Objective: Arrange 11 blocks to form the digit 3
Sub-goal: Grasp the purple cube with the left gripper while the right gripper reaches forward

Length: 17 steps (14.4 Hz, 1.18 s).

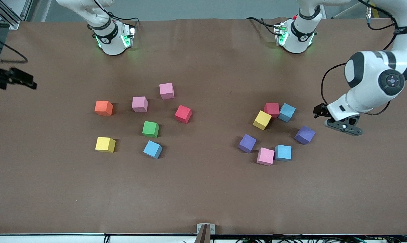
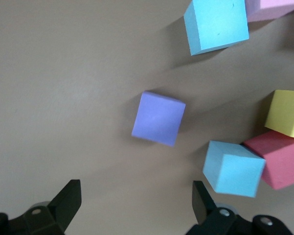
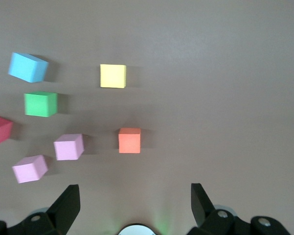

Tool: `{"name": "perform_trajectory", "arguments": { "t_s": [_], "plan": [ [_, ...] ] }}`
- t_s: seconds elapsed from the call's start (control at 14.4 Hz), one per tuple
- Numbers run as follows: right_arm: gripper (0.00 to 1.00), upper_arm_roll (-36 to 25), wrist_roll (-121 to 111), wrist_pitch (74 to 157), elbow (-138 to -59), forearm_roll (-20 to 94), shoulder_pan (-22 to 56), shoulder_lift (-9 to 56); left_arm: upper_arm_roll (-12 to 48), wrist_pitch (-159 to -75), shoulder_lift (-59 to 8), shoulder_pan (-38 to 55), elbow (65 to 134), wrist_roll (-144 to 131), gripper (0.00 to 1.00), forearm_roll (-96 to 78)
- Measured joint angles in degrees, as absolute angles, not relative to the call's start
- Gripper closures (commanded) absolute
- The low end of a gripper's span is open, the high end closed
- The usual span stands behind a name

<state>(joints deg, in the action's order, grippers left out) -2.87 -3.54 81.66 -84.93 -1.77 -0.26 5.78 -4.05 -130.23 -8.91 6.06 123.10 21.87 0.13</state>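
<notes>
Foam blocks (image 1: 150,129), matte, square-edged, equal size, lie in two loose groups on brown surface (image 1: 203,195).

Left end effector (image 2: 137,193) spread, empty, over surface; purple block (image 1: 304,135) at its 9 o'clock in front view.

Right end effector (image 3: 134,196) spread, empty, moves high up, well left of orange cube (image 3: 129,140) in front view.

Risks: pinch squashes soft foam; finger nudges light blue block (image 1: 286,112) at purple's 11 o'clock.

Lighting even and bright overhead across the brown tabletop (image 1: 203,189). Blocks cast short, soft shadows. No glare. Front view sharp; both wrist views slightly soft, with the jaws dark and blurred at frame edge.
</notes>
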Motion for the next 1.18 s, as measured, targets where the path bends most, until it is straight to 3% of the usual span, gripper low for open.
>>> {"name": "perform_trajectory", "arguments": {
  "t_s": [0.35, 0.63, 1.11, 1.18],
  "plan": [
    [0.00, -2.10, 7.69, 83.06, -85.61, -0.36, 3.52, 9.34, -3.89, -142.00, -14.86, 6.16, 125.90, 28.67, 0.00, 0.19],
    [0.00, -1.89, 24.06, 86.55, -90.31, 3.65, 7.22, 8.49, -3.46, -143.93, -17.71, 6.36, 126.08, 31.30, 0.00, 0.20],
    [0.00, -1.55, 62.35, 97.07, -112.64, 3.98, 16.76, -2.92, -1.59, -150.24, -22.16, 6.38, 125.44, 31.48, 0.01, 0.27],
    [0.00, -1.53, 66.83, 97.93, -115.69, 4.31, 17.41, -5.17, -1.57, -150.88, -22.75, 6.38, 125.02, 31.48, 0.06, 0.29]
  ]
}}
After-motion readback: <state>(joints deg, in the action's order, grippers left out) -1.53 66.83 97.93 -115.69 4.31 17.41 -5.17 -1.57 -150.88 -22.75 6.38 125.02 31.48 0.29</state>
